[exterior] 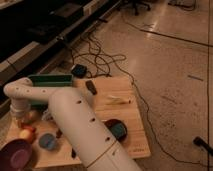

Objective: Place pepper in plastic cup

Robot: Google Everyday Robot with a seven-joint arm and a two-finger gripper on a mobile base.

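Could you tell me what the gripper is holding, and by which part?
It cannot be told: the gripper sits low over the wooden board, close by the pepper.

A white robot arm (75, 120) dotted with dark holes; its pale gripper (20, 118) sits at the left end of the tan wooden board (135, 142). Glossy red-orange toy pepper (28, 132), light-blue plastic cup (47, 141), purple bowl (17, 154), dark red bowl (116, 129), teal block inside.

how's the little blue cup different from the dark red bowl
The plastic cup is light blue all over; the dark red bowl has a teal block inside. The cup is clearly smaller than the bowl. The cup sits left of the robot arm, the bowl right of it. Both are round, upright, on the wooden board. The gripper hangs over the board's left side, behind the cup.
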